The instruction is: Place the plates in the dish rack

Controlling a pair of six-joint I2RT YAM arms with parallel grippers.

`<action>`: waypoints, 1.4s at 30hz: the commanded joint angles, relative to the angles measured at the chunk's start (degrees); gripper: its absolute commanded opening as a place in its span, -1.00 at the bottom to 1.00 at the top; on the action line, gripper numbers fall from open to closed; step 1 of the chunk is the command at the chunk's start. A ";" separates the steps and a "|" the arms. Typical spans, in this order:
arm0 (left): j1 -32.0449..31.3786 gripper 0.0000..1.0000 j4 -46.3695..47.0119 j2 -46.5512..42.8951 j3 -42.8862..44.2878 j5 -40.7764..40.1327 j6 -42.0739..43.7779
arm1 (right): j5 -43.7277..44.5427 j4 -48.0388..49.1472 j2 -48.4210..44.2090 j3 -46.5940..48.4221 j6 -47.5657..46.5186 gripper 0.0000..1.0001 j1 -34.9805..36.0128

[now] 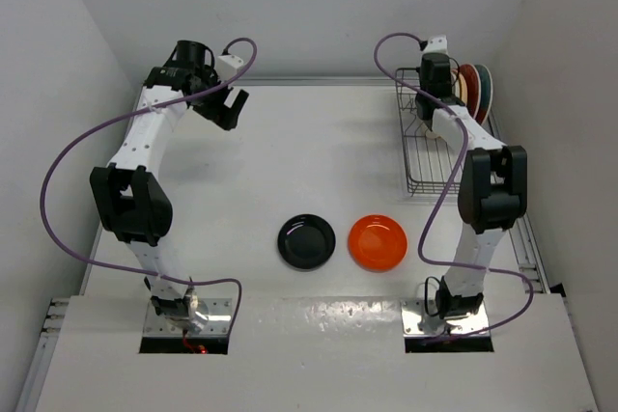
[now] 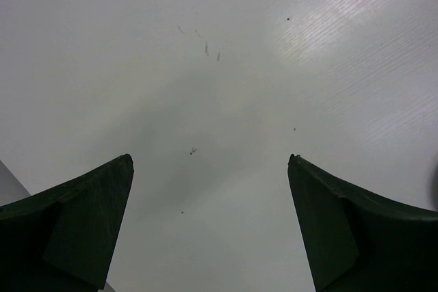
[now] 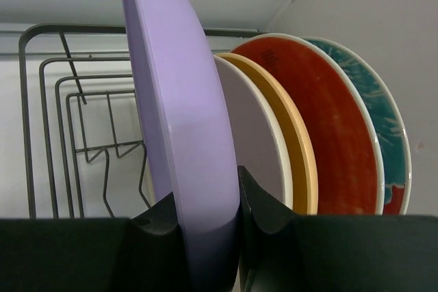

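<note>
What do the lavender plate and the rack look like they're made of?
The lavender plate looks like plastic or melamine: smooth satin surface, soft dull highlights. The dish rack looks like coated metal wire: thin, dark, bent rods, faint sheen.

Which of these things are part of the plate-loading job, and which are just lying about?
Job: dish rack; lavender plate held in the right gripper; cream plate, yellow plate, red plate, red-and-teal plate standing in the rack; black plate and orange plate flat on the table.
Not the job: purple cables.
</note>
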 commanded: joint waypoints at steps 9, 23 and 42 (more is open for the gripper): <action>1.15 1.00 1.12 -0.89 0.23 0.25 0.34 | 1.87 -3.04 1.65 2.85 4.20 -1.00 -0.37; 1.15 1.00 0.59 -1.41 0.23 0.86 0.35 | 0.20 -12.20 -0.01 5.05 11.14 0.33 -0.54; 0.62 1.00 0.07 -7.48 -5.03 -1.60 3.24 | -21.99 -15.70 -32.85 -10.40 11.85 0.96 0.43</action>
